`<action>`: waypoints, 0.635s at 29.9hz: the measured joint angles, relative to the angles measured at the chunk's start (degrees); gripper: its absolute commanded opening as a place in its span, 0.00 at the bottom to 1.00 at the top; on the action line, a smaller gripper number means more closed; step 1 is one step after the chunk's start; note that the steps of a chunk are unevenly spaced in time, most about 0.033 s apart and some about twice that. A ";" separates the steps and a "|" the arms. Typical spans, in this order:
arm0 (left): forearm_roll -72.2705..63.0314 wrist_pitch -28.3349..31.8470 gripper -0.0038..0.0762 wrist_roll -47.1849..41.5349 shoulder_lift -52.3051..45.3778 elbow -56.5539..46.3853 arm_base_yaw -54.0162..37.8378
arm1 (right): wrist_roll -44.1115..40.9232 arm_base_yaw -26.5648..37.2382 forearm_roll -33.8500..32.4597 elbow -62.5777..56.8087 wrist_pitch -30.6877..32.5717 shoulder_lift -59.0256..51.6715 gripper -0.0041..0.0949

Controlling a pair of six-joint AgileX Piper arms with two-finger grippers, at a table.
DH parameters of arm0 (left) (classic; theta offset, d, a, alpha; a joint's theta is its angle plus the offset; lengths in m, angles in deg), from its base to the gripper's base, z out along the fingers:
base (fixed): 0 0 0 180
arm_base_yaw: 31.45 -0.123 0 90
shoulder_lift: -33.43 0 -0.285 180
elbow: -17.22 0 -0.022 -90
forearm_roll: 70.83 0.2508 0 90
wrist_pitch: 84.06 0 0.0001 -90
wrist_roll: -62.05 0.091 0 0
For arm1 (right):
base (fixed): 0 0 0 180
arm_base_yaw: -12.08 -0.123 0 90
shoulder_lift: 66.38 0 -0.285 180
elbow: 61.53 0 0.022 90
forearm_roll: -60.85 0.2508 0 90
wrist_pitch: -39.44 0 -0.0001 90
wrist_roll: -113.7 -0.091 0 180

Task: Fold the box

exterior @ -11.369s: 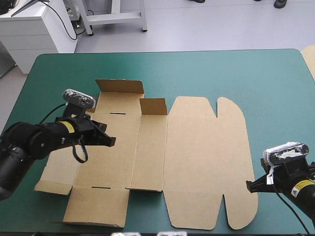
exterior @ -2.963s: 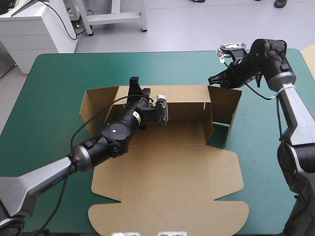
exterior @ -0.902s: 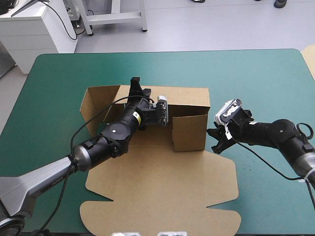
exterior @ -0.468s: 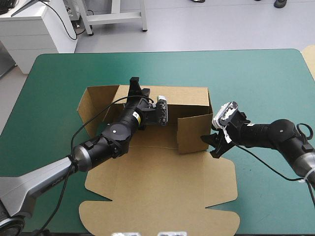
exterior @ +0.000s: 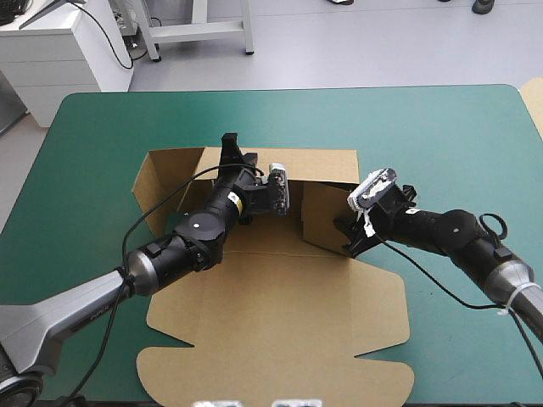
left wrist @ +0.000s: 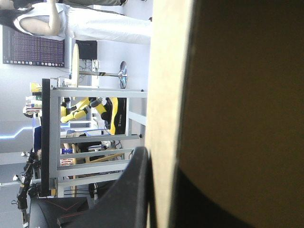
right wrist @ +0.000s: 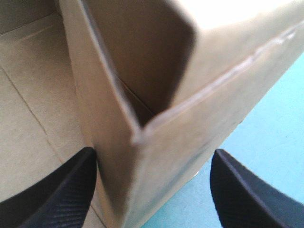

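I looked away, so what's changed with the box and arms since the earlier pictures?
The box, earlier a flat sheet, now has its far wall raised, and its right side wall has swung inward. The right gripper moved in from the right and now straddles that wall's edge, open. The left gripper stays shut on the far wall; the lid stays flat.

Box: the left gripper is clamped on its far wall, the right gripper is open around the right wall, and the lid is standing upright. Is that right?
The lid is wrong: the high view shows it lying flat on the teal-green cover, toward the near edge. The left gripper does clamp the far wall; the right gripper is open around the right wall.
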 measured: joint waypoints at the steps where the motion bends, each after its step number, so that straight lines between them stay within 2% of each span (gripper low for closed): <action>1: -0.10 0.00 0.04 0.00 0.00 0.00 0.06 | -0.37 -0.04 0.00 -0.06 -0.51 0.00 0.66; 5: -0.25 -0.92 0.04 0.18 0.00 0.05 1.11 | -1.61 -0.04 0.05 -0.06 -1.31 0.00 0.54; 14: -0.57 -4.26 0.04 -0.17 0.00 0.05 2.62 | -3.05 0.01 0.71 -0.06 -1.26 0.00 0.03; 16: -0.57 -4.60 0.07 -0.25 0.00 0.05 2.68 | -3.65 0.01 1.19 -0.06 -1.97 0.06 0.03; 19: -1.15 -4.31 0.21 -0.30 0.00 0.05 2.68 | -4.16 0.01 1.67 -0.06 -2.73 0.12 0.03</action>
